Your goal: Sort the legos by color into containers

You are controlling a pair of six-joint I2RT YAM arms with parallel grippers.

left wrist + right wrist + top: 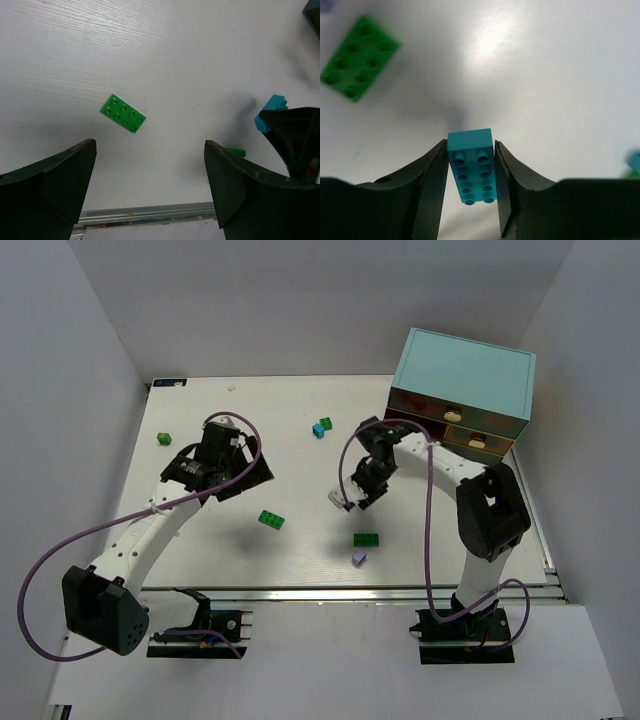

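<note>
One cyan brick (pixel 470 170) sits pinched in your right gripper (pixel 470 146), over the middle of the table (pixel 250 405), with the teal cabinet (pixel 465 370) at two o'clock. Your left gripper (pixel 150 145) is spread wide, and a green brick (pixel 123 114) lies at its five o'clock.

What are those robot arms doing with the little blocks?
They're sorting by color. The right hand is pinching a cyan brick above the table. The left hand is open over a green brick. Other bricks lie loose on the table, away from the teal cabinet.
</note>
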